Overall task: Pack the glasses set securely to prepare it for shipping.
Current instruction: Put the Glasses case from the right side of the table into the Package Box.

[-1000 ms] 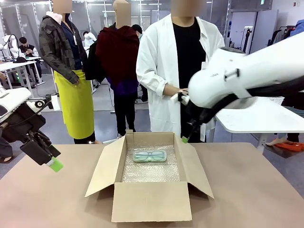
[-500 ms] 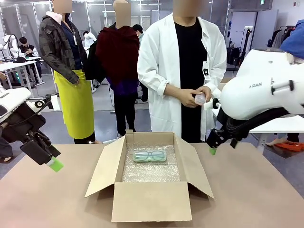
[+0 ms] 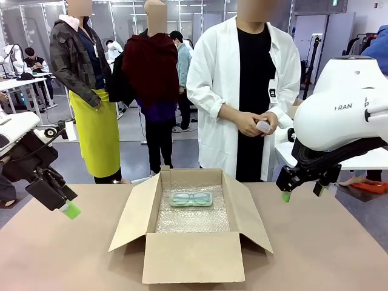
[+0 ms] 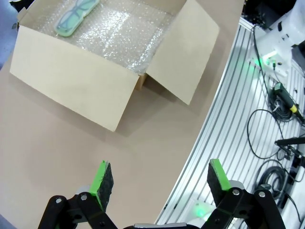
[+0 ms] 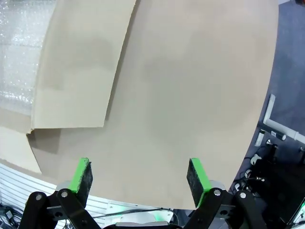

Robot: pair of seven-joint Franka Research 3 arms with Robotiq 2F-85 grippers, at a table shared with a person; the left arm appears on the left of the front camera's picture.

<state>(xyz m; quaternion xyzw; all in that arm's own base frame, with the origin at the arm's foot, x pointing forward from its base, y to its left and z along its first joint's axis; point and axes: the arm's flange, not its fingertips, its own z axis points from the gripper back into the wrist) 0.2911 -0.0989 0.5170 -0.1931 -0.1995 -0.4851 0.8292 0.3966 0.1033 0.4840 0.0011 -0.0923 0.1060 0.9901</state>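
Two cases make up your set, and they sit in different places. The mint-green case (image 3: 191,198) lies flat on the bubble wrap (image 3: 194,223) toward the far end of the open cardboard box (image 3: 194,257), while a small pale thing that I take to be the pink case (image 3: 262,126) is cupped in the person's hands (image 3: 247,124) across the table (image 3: 333,254). Your left gripper (image 3: 66,209) hangs above the table well to the left of the box, jaws spread wide and holding nothing. Your right gripper (image 3: 301,193) hovers out beyond the box's right flap, likewise spread and empty. Expect each case to be light: a stiff, thin translucent shell with a smooth, probably slippery skin. Treat the eyeglasses inside as fragile. Take hold across the short width, at the middle of the long sides, so the weight balances and the case cannot swing. Close gently, just enough for the green pads to bite, since a hard squeeze could flex the shell onto the lenses. For the pink one, aim at whichever end the person's fingers leave free. The wrap looks soft and should give underneath, so set a case down rather than dropping it.
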